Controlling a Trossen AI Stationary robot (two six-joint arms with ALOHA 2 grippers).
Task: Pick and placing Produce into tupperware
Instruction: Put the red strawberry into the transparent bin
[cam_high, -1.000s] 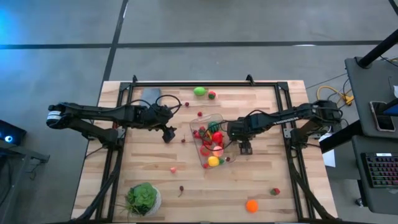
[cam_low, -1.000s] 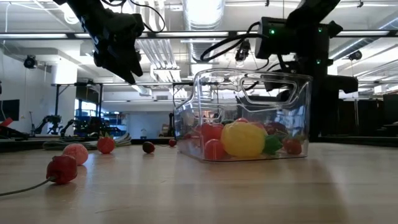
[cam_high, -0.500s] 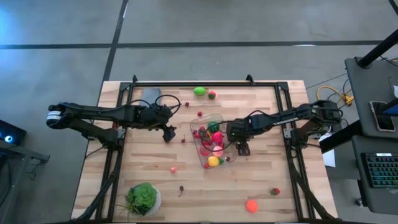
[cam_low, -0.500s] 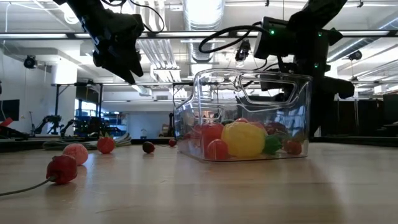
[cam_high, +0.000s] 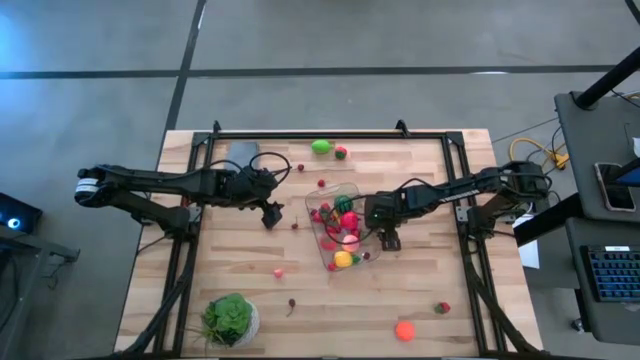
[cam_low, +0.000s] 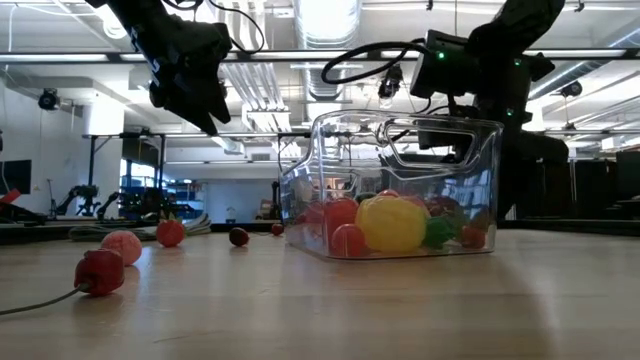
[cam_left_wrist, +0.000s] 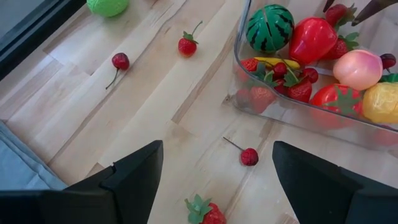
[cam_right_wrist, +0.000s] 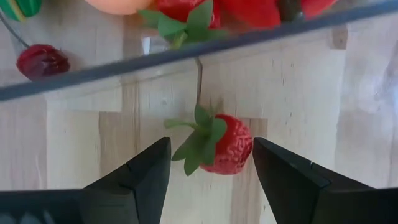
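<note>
My right gripper (cam_high: 388, 240) hung just off the right-hand wall of the clear tupperware (cam_high: 352, 189), which sat near the middle of the table (cam_high: 430, 290). Its fingers (cam_right_wrist: 298, 186) were spread apart and empty, and between them, down on the wood, lay a red strawberry (cam_right_wrist: 221, 146) with its green leaves pointing along the tub's wall; I was not touching it. The tub already held a good heap of produce: a striped green melon (cam_left_wrist: 269, 28), a red pepper-like piece (cam_left_wrist: 312, 39), a peach-coloured fruit (cam_left_wrist: 357, 69), a yellow lemon (cam_low: 392, 223) and several small red berries.

My left gripper (cam_high: 270, 216) waited on the other side, left of the tub and above the table, its fingers (cam_left_wrist: 134, 180) also parted with nothing in them. Below it a cherry with a stem (cam_left_wrist: 249, 156) and another strawberry (cam_left_wrist: 208, 213) lay on the boards, with two more red pieces (cam_left_wrist: 187, 45) farther off.

Loose fruit lay elsewhere on the table too: a green one (cam_high: 320, 147) beside a red one at the far edge, an orange (cam_high: 404, 329) near the front, and a leafy green head in a white bowl (cam_high: 230, 318) at the front left corner
</note>
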